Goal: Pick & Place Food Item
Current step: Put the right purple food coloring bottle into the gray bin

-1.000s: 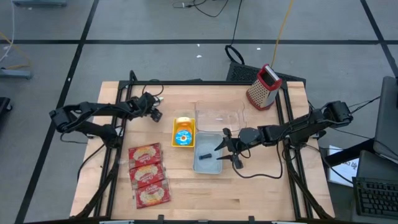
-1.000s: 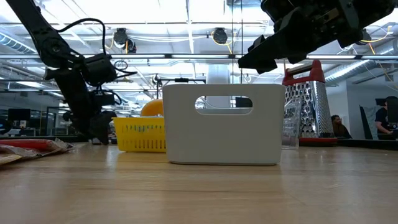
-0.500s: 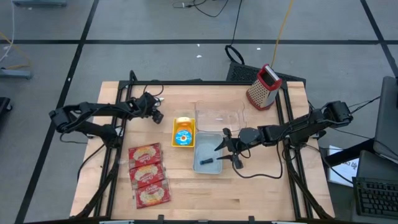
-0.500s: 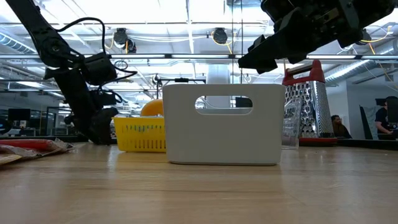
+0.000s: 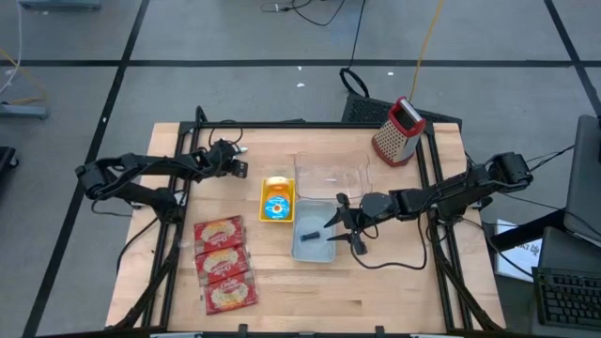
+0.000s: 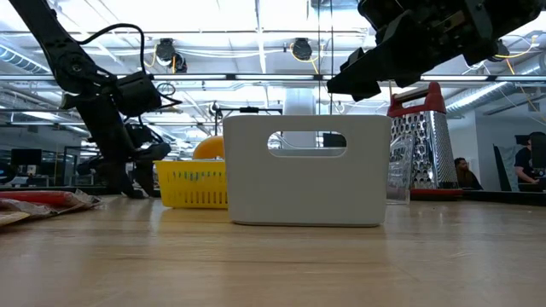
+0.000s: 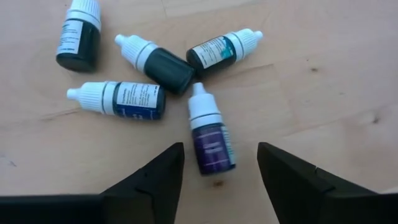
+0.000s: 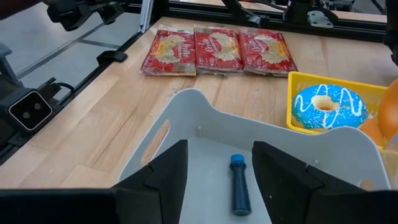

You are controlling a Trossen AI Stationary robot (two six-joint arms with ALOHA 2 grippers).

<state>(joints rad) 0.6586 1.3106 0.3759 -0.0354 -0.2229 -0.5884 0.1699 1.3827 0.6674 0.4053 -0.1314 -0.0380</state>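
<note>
The left tool (image 7: 217, 180) hung low over the light wooden desk (image 5: 282, 300) in the upper left of the high view, its fingers spread and gripping nothing. Between its fingertips in the left wrist view lay a small purple dropper bottle with a white cap (image 7: 210, 132), on its side; four more small dark dropper bottles (image 7: 118, 99) lay clustered just beyond it, some touching.

The right tool (image 5: 344, 226) hovered right of centre in the high view, over the right edge of the white plastic bin with a handle slot (image 6: 305, 170); its fingers stood apart and empty. A slim blue marker-like stick (image 8: 239, 185) lay on the bin's floor.

Just left of the bin sat a yellow plastic basket (image 5: 266, 188) holding a blue-iced doughnut with white drizzle (image 8: 326, 107). Three red snack packets (image 5: 223, 261) lay in a row at the lower left. A red-topped metal grater (image 5: 398, 130) stood at the upper right corner.
</note>
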